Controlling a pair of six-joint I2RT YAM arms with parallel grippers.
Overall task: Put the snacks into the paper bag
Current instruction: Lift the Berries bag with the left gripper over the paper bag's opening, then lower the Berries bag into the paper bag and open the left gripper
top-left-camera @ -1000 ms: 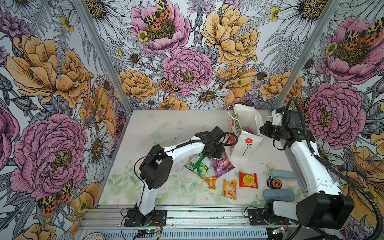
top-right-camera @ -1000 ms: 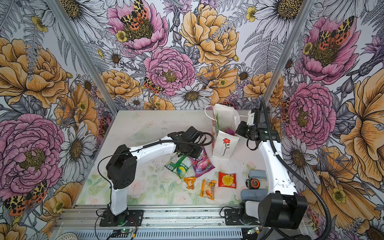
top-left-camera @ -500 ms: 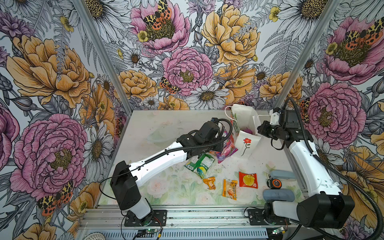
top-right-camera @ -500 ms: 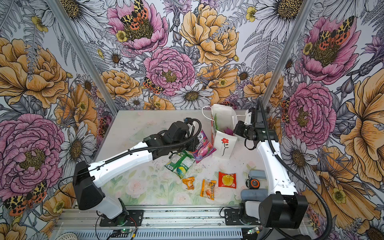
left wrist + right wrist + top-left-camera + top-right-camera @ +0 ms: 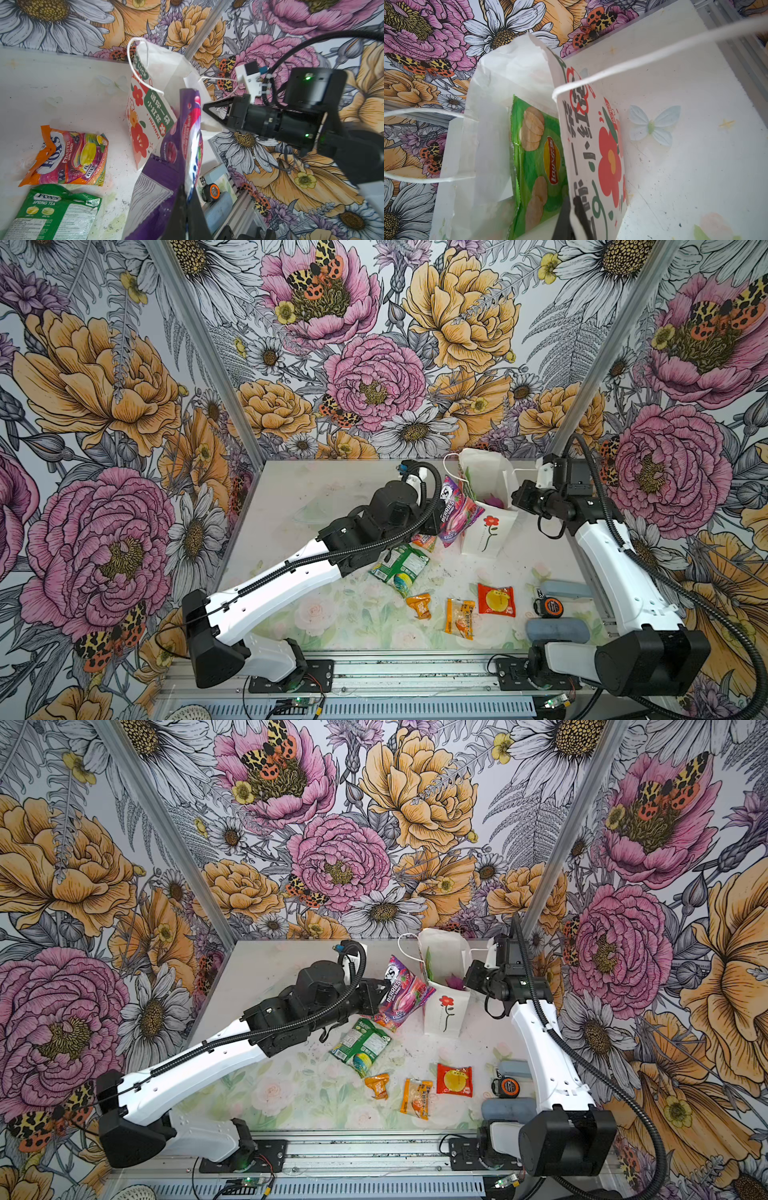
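At the left side of the paper bag (image 5: 488,531), the purple Fox's packet (image 5: 459,508) is held upright, clear of the table (image 5: 332,489), and not yet inside. Contact with the bag wall cannot be told.

- left gripper (image 5: 188,199): fingers pressed together on the packet's left side edge, so the film is pinched flat between them.
- right gripper (image 5: 571,220): fingers clamped on the bag's printed wall near the rim, so the mouth is kept open.
- A green Lay's bag (image 5: 537,155) is already standing inside, along the printed wall. Free space is left on the plain side.

Handling, judged from looks:
- The packet is glossy film, so it is probably slick and light. The candy inside is likely loose, so the weight would shift low and the body would sag or swing from an edge pinch.
- The crimped end seam is likely the stiffest and least slippery spot, so the present grip looks sensible. The puffed middle should be avoided.
- The bag is thin paper and easily creased or tipped. A packet corner could be snagged on the rim or on the cord handle (image 5: 133,62), so entry from above the mouth is advised.

On the table near the bag lie the orange Fox's packet (image 5: 66,155), the green Fox's packet (image 5: 399,566) and the small sachets (image 5: 459,616). The sachets are flat and are probably best taken at an edge seam too.
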